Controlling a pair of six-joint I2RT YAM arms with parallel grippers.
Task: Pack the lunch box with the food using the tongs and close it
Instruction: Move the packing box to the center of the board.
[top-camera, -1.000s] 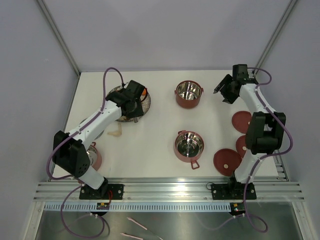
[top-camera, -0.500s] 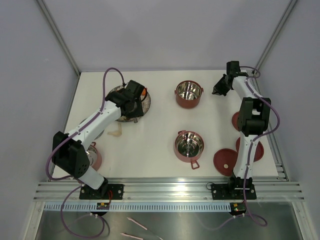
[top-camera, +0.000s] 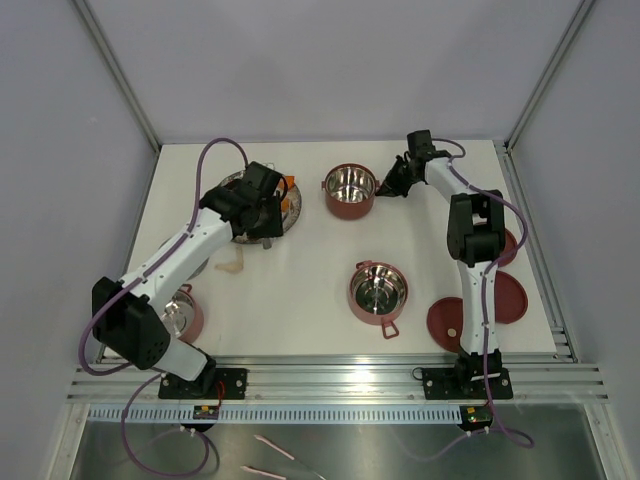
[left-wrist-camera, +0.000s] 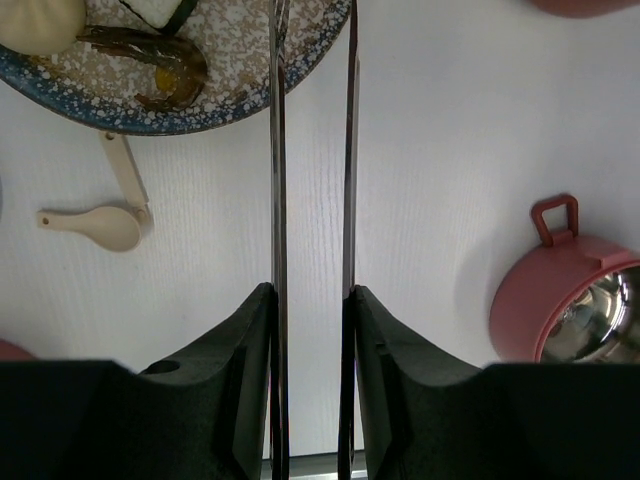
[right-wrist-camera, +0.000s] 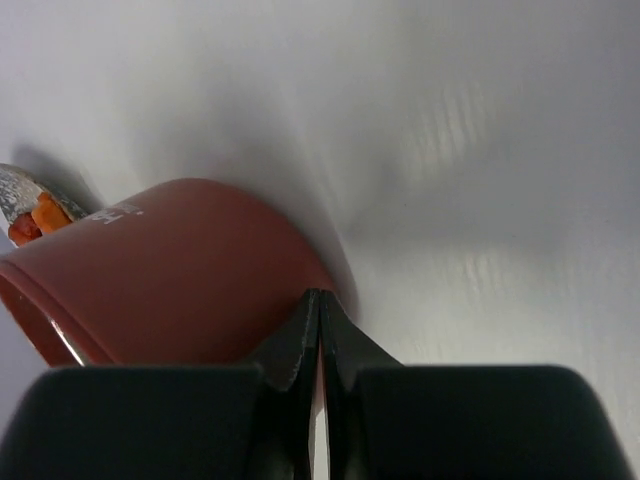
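Observation:
My left gripper (top-camera: 265, 203) hangs over the grey speckled plate (top-camera: 236, 184), shut on the tongs (left-wrist-camera: 278, 150), whose two thin silvery arms run forward between its fingers (left-wrist-camera: 240, 330) and reach over the plate's rim (left-wrist-camera: 230, 105). Food on the plate: a brown piece (left-wrist-camera: 150, 65), a pale bun (left-wrist-camera: 40, 25), orange bits (top-camera: 288, 194). My right gripper (top-camera: 387, 186) is shut, its tips (right-wrist-camera: 320, 297) against the outer wall of the far red lunch box tier (right-wrist-camera: 170, 280) (top-camera: 349, 192). A second open tier (top-camera: 378, 290) stands in the middle.
A cream spoon (left-wrist-camera: 100, 225) lies on the table beside the plate. A third tier (top-camera: 183, 312) shows partly under my left arm. Flat red lids (top-camera: 450, 322) (top-camera: 508, 296) lie near the right arm's base. The near tier's handle (left-wrist-camera: 555, 215) shows at right.
My right gripper has shut and swung left to the far tier, and that tier has slid left toward the plate. The left arm shifted only slightly over the plate.

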